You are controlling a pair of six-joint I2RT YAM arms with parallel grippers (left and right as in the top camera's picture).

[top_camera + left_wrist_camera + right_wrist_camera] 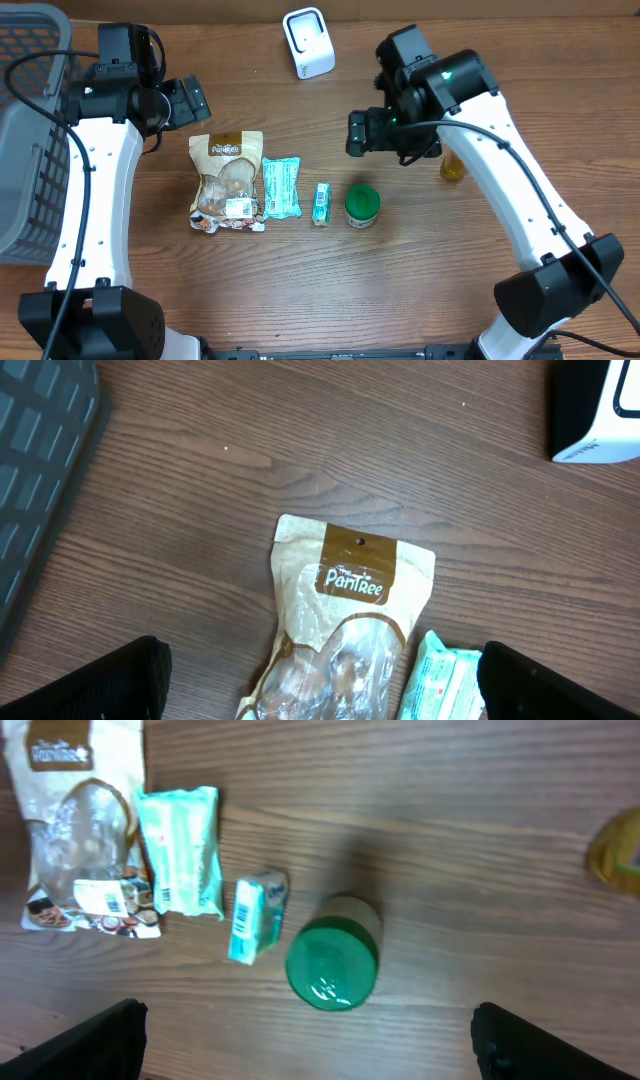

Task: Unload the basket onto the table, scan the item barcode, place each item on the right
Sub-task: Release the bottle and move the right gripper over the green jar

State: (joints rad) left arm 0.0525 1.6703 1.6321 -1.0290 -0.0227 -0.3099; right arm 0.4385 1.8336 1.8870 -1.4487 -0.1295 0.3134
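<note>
Four items lie in a row on the wooden table: a brown PanTree snack pouch (228, 182), a teal packet (281, 187), a small teal box (321, 204) and a green-lidded jar (361, 206). The white scanner (308, 42) stands at the back. My left gripper (190, 100) hovers open above the pouch's top end (355, 575), with nothing between its fingers (110, 685). My right gripper (362, 132) is open above and behind the jar (332, 963), holding nothing. The pouch's barcode label (104, 898) faces up, and the box's barcode (243, 920) does too.
A grey plastic basket (25, 130) fills the left edge of the table. A yellow item (452, 166) stands to the right of the row, partly under my right arm. The scanner's corner (600, 410) shows at the top right of the left wrist view.
</note>
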